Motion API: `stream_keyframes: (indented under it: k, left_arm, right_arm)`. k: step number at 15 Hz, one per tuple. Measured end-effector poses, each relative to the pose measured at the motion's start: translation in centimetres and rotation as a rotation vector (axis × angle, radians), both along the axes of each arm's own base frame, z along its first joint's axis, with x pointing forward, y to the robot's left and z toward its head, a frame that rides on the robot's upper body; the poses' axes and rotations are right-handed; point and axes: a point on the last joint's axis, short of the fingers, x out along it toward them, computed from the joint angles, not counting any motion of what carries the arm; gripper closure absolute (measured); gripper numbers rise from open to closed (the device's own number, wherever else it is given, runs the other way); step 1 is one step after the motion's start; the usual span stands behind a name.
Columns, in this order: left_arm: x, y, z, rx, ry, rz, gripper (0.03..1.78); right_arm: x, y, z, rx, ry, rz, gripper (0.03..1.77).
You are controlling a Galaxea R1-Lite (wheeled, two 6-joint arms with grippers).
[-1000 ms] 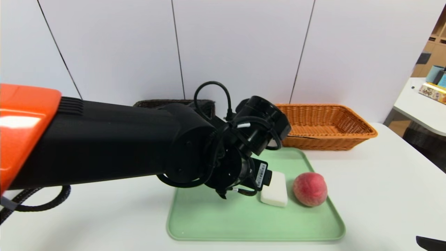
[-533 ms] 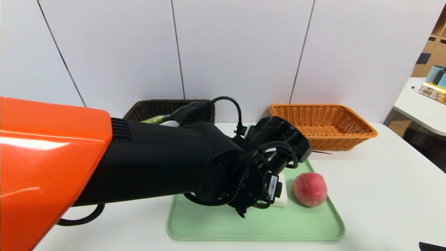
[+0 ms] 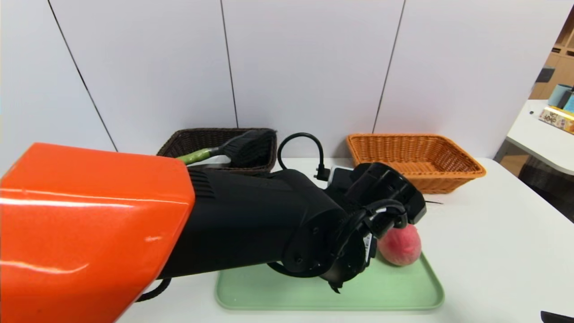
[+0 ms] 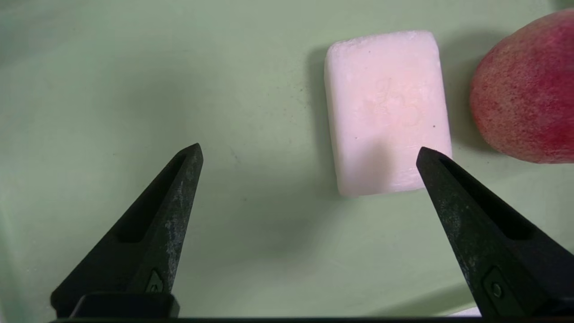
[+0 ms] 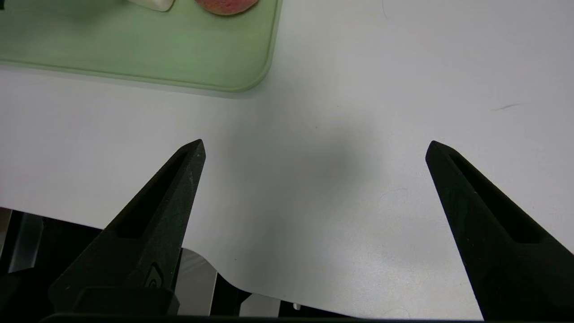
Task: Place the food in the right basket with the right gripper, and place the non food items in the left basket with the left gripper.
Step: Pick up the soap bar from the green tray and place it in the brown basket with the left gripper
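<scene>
A white bar of soap (image 4: 388,112) is being borne flat by the green tray (image 3: 269,291), just beside the peach (image 3: 400,246), which is also being supported there, near the tray's right edge. The left tool (image 4: 309,148) is being held wide open above the tray, with nothing being gripped; in the left wrist view, a lower corner of the soap is being overlapped by one of its fingertips, though whether the two are touching cannot be told. In the head view, the soap is being hidden by the left arm (image 3: 251,215), and part of the peach is being covered too. The right tool (image 5: 316,142) is also being held wide open and without a load, over the bare worktop (image 3: 493,246) near the tray's near right corner. Behind the tray, a brush (image 3: 244,146) with a green handle is being held by the dark basket (image 3: 215,130) at the left, and a white item (image 3: 217,159) is being partly covered by it. At the right, the orange basket (image 3: 430,185) is being supported by the worktop, in front of a pale wall (image 3: 305,67).
</scene>
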Motion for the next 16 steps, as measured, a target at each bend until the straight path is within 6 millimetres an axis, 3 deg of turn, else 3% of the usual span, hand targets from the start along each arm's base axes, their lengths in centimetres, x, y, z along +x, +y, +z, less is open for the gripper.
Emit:
stream_keyframes:
  k: [8,16]
  left_arm:
    - [-0.9,-1.9,-0.9,0.004,0.005,-0.041,0.12]
    - [-0.2,-3.5,-1.9,-0.001,0.016,-0.035,0.12]
  right_arm:
    - [0.0,0.0,0.0,0.002,0.001,-0.003,0.10]
    - [0.0,0.0,-0.1,0.000,0.004,-0.006,0.10]
